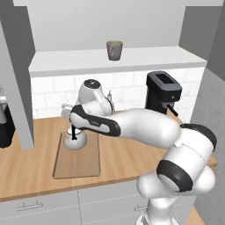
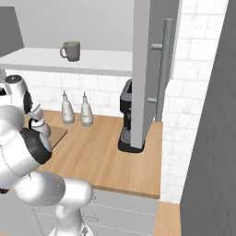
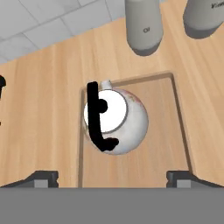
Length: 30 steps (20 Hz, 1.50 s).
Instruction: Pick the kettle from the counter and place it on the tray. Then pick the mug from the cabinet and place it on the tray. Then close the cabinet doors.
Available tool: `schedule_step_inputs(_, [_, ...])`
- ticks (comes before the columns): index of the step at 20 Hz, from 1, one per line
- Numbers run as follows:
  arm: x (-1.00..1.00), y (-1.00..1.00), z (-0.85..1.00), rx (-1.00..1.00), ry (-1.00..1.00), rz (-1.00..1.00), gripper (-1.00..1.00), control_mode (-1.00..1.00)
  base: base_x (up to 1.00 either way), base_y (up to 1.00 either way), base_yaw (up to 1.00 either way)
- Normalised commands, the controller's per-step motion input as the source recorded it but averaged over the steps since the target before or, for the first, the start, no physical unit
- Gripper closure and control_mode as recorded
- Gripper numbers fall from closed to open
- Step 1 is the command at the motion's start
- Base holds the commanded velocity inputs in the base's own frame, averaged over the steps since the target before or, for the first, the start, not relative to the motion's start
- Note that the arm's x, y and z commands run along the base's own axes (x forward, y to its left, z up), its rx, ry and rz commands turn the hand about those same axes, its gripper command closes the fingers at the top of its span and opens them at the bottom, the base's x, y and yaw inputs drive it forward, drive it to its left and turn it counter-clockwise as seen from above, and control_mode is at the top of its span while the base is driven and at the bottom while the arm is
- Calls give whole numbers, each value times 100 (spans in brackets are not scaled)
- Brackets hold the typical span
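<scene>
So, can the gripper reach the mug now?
Probably yes: the mug stands alone on the open cabinet shelf, doors swung aside. The gripper, open above the kettle, must rise first.

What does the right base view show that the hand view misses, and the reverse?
Right base view alone: the mug on the cabinet shelf, an open cabinet door and a black coffee machine.
Hand view alone: the open claw above the kettle, which sits near one corner of the tray.
Both: the two white bottles and the wooden counter.

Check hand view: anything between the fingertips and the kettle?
Nothing: bare tray wood lies between the gripper and the kettle, seen in the hand view.
</scene>
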Motion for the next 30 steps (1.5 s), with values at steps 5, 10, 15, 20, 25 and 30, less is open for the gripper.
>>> schedule_step_inputs(5, [-40, -35, 59, 6, -4, 10, -100, -100, 0, 0, 0])
schedule_step_inputs(10, [-37, -41, 60, -2, -9, 0, -100, -100, 0, 0, 0])
schedule_step_inputs(15, [-33, -46, 60, -9, -21, -1, -100, -100, 0, 0, 0])
schedule_step_inputs(20, [-16, -49, 65, -6, -8, -4, -100, -100, 0, 0, 0])
schedule_step_inputs(25, [-1, -37, 64, -2, -5, 0, -100, -100, 0, 0, 0])
schedule_step_inputs(30, [0, -31, 59, -8, -22, 0, -100, -100, 0, 0, 0])
